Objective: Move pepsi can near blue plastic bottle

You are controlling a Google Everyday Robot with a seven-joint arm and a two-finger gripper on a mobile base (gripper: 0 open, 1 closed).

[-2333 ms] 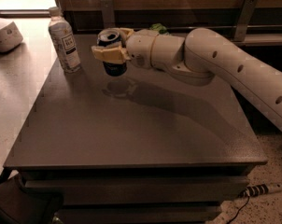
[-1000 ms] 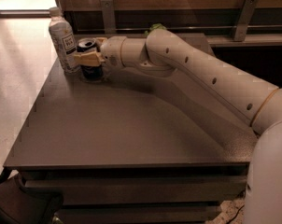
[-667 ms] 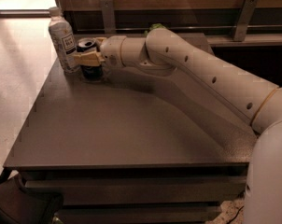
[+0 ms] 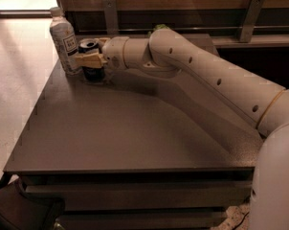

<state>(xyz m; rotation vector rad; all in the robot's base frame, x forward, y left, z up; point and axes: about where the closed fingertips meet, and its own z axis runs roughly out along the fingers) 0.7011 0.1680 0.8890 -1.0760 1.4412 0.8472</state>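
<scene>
The pepsi can (image 4: pixel 92 72), dark with a silver top, stands on the dark table (image 4: pixel 135 128) at its far left corner. It is just right of the blue plastic bottle (image 4: pixel 64 38), a pale bottle with a white cap and label, and almost touches it. My gripper (image 4: pixel 91 52) reaches in from the right, with its tan fingers (image 4: pixel 89 60) open around the can's upper half. The white arm (image 4: pixel 206 75) stretches across the table's back right.
A green snack bag (image 4: pixel 159 28) peeks out behind the arm at the table's back edge. A wooden wall with metal brackets (image 4: pixel 252 13) runs behind the table. Pale floor (image 4: pixel 15 80) lies off the table's left edge.
The gripper has carried the can leftward from the table's back middle to beside the bottle. Over the last second it has stayed still.
</scene>
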